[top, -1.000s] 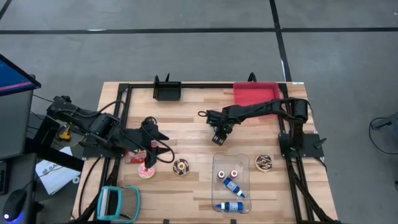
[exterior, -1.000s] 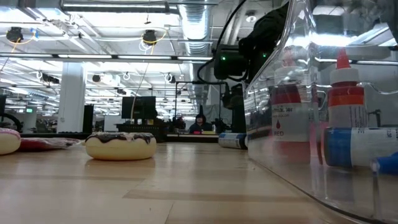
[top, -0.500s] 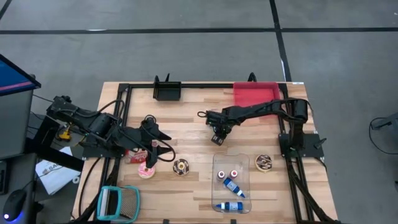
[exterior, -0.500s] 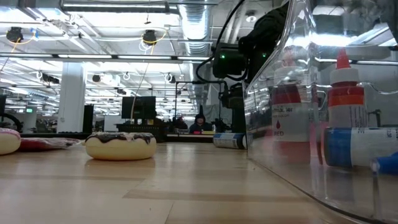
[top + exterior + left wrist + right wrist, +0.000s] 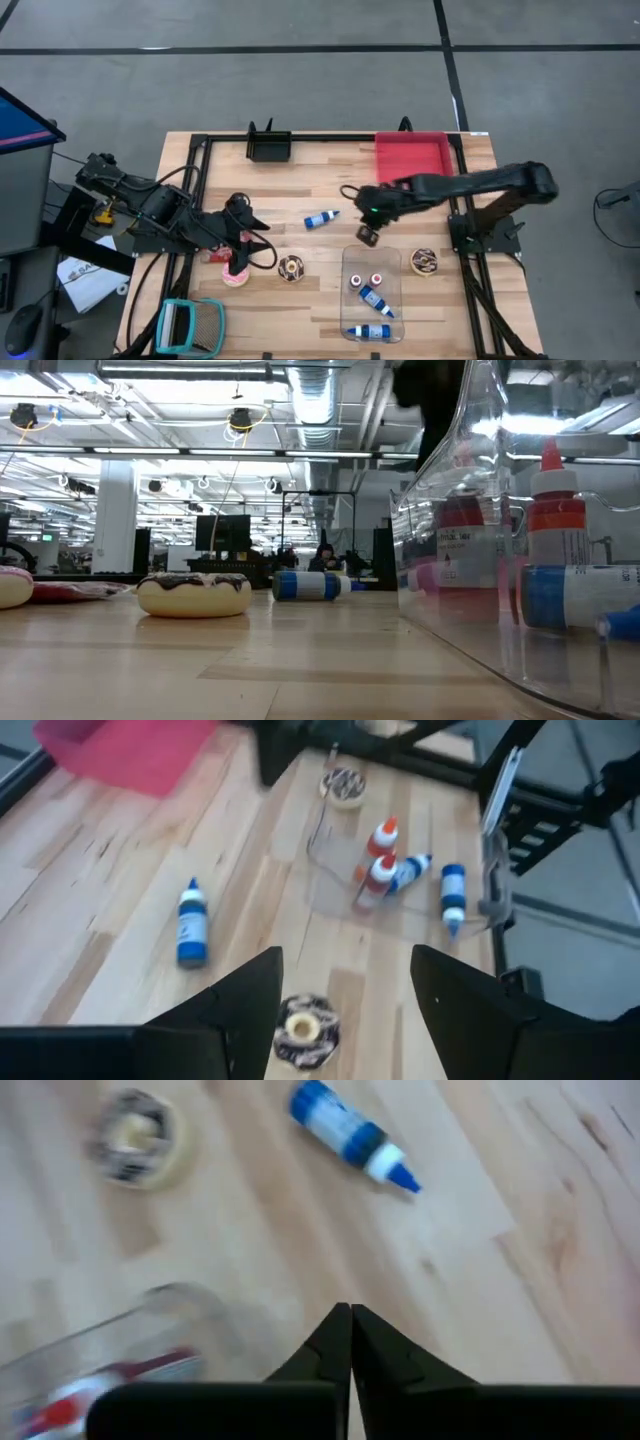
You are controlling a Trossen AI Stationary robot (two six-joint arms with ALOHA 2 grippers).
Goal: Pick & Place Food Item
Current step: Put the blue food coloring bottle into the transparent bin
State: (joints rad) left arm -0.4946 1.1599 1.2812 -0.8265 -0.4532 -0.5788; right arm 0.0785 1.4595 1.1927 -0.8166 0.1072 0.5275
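Three donuts lie flat on the wooden table: a pink one [image 5: 235,278], a white-and-chocolate one [image 5: 291,267] [image 5: 305,1030] and a chocolate one [image 5: 425,262]. My left gripper [image 5: 243,262] [image 5: 345,1010] hovers open at the left, above the pink donut and beside the white-and-chocolate one. A blue bottle [image 5: 321,218] [image 5: 345,1132] lies on its side mid-table. My right gripper [image 5: 367,236] [image 5: 348,1342] is shut and empty, raised over the table between that bottle and a clear tub [image 5: 372,258].
The clear tub holds several small bottles [image 5: 372,296]. A red tray [image 5: 412,155] and a black holder [image 5: 269,146] stand at the far edge. A teal tool [image 5: 190,325] lies at the near left corner. Bare wood lies around the blue bottle.
My right gripper has risen and drawn back toward the table's right and near edges. The blue bottle, hidden under it before, now lies uncovered on the table, a little farther left.
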